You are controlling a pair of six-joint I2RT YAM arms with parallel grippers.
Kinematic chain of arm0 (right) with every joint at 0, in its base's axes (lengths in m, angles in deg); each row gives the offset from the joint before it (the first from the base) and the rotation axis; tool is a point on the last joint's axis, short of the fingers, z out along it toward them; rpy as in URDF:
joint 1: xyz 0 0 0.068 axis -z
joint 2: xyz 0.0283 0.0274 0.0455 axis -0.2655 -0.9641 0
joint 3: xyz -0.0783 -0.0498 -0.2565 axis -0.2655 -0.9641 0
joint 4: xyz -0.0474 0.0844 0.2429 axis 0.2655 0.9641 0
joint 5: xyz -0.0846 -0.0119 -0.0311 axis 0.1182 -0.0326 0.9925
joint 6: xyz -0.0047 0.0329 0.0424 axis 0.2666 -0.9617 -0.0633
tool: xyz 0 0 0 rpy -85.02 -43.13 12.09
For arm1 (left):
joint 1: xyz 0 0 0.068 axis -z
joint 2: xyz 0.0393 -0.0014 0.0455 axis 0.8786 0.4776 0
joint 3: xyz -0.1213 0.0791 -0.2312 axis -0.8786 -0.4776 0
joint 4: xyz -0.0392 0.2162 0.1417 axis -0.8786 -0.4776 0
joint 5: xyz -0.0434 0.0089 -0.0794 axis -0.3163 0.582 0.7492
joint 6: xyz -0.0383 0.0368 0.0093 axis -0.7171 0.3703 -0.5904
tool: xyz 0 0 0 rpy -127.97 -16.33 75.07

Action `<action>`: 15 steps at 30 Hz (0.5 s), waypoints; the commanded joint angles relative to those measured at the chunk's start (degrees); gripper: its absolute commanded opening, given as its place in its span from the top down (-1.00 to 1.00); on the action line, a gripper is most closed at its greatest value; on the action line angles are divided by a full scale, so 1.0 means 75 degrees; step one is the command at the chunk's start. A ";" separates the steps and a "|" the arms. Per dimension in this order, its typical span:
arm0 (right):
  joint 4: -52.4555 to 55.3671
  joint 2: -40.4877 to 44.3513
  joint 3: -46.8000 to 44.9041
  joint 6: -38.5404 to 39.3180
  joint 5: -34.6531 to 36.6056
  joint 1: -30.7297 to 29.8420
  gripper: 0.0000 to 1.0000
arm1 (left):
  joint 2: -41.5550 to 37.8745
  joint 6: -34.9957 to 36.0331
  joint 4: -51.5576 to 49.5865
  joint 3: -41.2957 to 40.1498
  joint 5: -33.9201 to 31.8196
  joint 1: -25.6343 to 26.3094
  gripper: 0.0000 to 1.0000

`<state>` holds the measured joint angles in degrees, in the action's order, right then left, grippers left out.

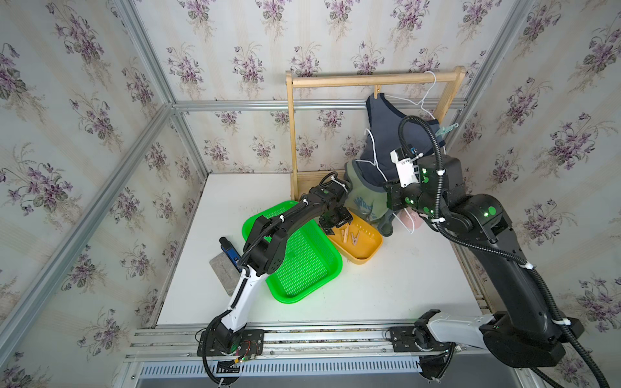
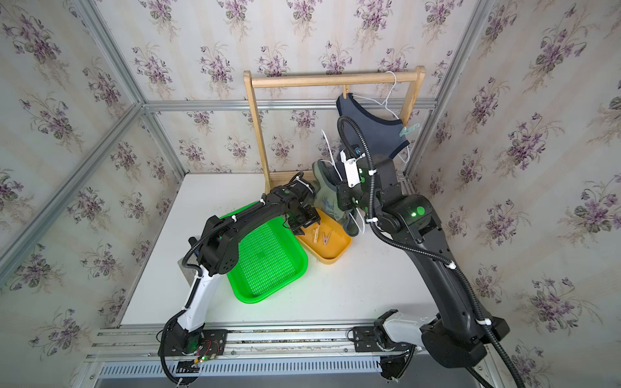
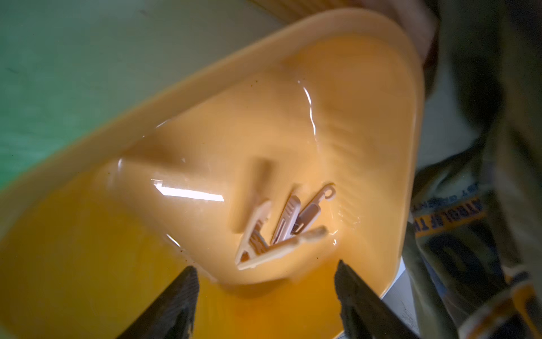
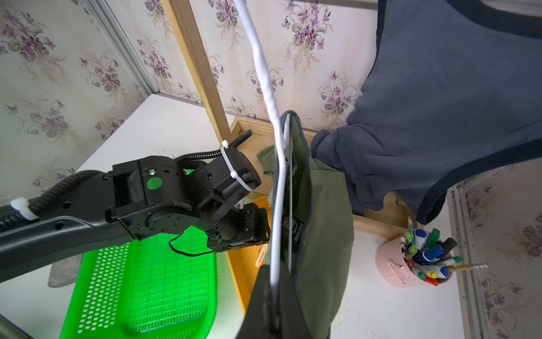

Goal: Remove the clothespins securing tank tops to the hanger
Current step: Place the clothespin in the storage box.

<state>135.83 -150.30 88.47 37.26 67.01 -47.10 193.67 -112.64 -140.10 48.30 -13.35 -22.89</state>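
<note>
Over the yellow tray (image 1: 366,252) (image 3: 337,73) my left gripper (image 1: 332,225) (image 3: 266,265) stands open and holds nothing. Several clothespins (image 1: 349,235) (image 3: 281,226) lie in that tray, one of them blurred. My right gripper (image 4: 272,287) is shut on the white wire hanger (image 4: 264,76) that carries the olive tank top (image 1: 364,201) (image 4: 325,220). The slate blue tank top (image 1: 386,134) (image 4: 440,102) hangs on a second hanger (image 1: 426,97). A tan clothespin (image 1: 378,90) and a mint-green clothespin (image 1: 447,129) (image 2: 409,129) still clip it.
The wooden rack (image 1: 373,80) stands at the back right. A green perforated basket (image 1: 302,268) lies beside the yellow tray, under my left arm. A grey pad (image 1: 225,272) with a blue tool (image 1: 232,250) sits at the left. A pink cup of pens (image 4: 399,273) stands by the rack.
</note>
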 commanded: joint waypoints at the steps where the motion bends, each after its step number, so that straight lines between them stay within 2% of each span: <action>1: 0.0172 -0.0235 0.0653 0.0020 -0.0011 0.0008 1.00 | -0.0339 -0.0013 0.0195 0.0039 0.0055 -0.0057 -0.74; 3: 0.0318 -0.0467 0.1221 0.0096 0.0050 0.0008 1.00 | -0.0565 0.0102 0.0194 0.0097 0.0043 -0.0103 -0.81; 8: 0.0734 -0.1229 0.2942 0.0190 -0.0072 0.0008 1.00 | -0.1286 0.0502 0.0193 0.0112 -0.0006 -0.0287 -0.81; 15: 0.0748 -0.1802 0.4319 -0.0036 -0.0684 0.0008 1.00 | -0.2502 0.1295 0.0201 0.0033 -0.0225 -0.0784 -0.80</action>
<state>142.56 -163.07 117.98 37.80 64.68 -47.10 177.62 -106.17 -138.81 48.89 -13.39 -27.56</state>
